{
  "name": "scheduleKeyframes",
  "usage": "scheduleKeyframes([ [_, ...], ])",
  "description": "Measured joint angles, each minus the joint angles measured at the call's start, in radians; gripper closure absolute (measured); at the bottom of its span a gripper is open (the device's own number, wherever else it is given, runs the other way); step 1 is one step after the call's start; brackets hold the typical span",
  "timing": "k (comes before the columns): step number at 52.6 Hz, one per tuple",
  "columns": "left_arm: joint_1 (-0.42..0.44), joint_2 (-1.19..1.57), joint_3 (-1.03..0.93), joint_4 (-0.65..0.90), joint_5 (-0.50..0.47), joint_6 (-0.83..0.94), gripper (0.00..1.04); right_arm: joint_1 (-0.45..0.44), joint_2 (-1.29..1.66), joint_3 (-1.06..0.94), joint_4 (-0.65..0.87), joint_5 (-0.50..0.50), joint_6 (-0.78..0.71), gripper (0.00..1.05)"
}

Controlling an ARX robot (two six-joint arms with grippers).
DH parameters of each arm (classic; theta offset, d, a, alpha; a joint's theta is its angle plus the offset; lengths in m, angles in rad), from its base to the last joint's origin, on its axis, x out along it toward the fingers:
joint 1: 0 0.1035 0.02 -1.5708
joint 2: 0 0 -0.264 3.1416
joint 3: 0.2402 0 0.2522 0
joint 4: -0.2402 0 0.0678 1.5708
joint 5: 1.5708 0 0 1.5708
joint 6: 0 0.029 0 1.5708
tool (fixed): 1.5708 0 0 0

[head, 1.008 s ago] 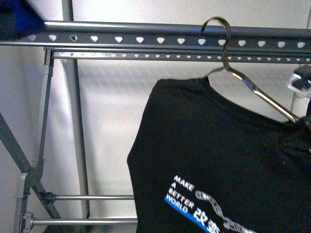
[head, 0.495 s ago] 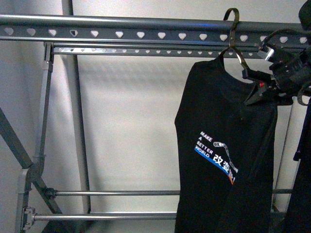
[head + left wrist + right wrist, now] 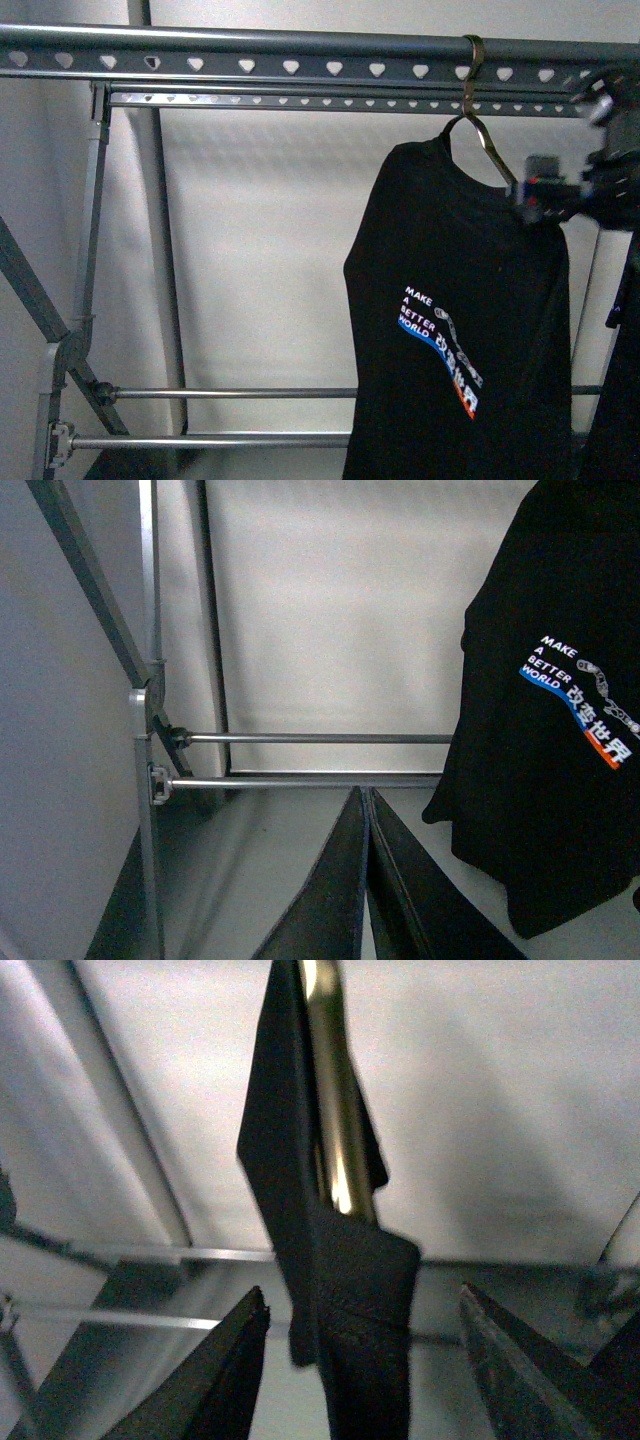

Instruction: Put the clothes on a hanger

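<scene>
My right claw (image 3: 360, 1380) gapes wide, gripping nothing, beside the soft, limp black printed T-shirt (image 3: 460, 330) hanging from the grey heart-punched metal rack rail (image 3: 300, 55); I'd grip its stiff wire shoulder.

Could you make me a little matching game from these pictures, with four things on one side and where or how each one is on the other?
Things:
1. black T-shirt
2. wire hook
3. left tool
4. right tool

States:
A. fingers shut, holding nothing
B. looped over the grey rack's top rail
C. fingers apart, either side of the shirt's shoulder
D. hanging, print showing

Pairs: 1-D, 2-B, 3-A, 4-C
</scene>
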Motion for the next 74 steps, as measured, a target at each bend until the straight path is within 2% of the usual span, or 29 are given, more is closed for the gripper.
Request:
scheduleKeyframes([
  [9,0.000,-0.065,-0.025,-0.040,0.000,0.000,1.01,-0.053,-0.368,-0.373,0.423,-0.062,0.023,0.14],
  [13,0.000,-0.088,-0.031,-0.056,0.001,0.000,1.01,-0.064,-0.517,-0.522,0.543,-0.057,0.024,0.06],
  [15,0.000,-0.098,-0.034,-0.063,0.001,0.000,1.01,-0.062,-0.584,-0.576,0.542,-0.036,0.013,0.08],
  [20,0.000,-0.129,-0.047,-0.079,0.002,0.000,1.01,-0.042,-0.865,-0.724,0.155,0.114,-0.012,0.25],
  [24,0.000,-0.149,-0.061,-0.074,-0.003,0.000,1.01,-0.039,-1.111,-0.895,-0.088,0.126,-0.021,0.39],
  [27,0.000,-0.167,-0.061,-0.084,0.000,0.000,1.01,-0.039,-1.240,-0.979,-0.175,0.128,-0.025,0.47],
  [32,0.000,-0.196,-0.061,-0.112,0.000,0.000,1.01,-0.039,-1.411,-1.061,-0.218,0.132,-0.027,0.65],
  [43,0.000,-0.257,-0.061,-0.174,0.001,0.000,1.01,-0.039,-1.489,-1.099,-0.234,0.130,-0.031,1.03],
  [48,0.000,-0.386,-0.061,-0.327,0.002,0.000,1.01,-0.039,-1.516,-1.112,-0.245,0.132,-0.031,1.02],
  [61,0.000,-0.415,-0.061,-0.340,0.002,0.000,1.01,-0.039,-1.582,-1.141,-0.284,0.131,-0.031,1.02],
  [66,0.000,-0.415,-0.061,-0.340,0.002,0.000,1.01,-0.039,-1.736,-1.175,-0.430,0.132,-0.031,1.02],
  [72,0.000,-0.417,-0.061,-0.340,-0.001,0.000,1.01,-0.039,-1.767,-1.175,-0.433,0.130,-0.031,1.02],
  [74,0.000,-0.417,-0.061,-0.340,-0.001,0.000,1.01,-0.039,-1.767,-1.175,-0.433,0.130,-0.032,0.98],
])
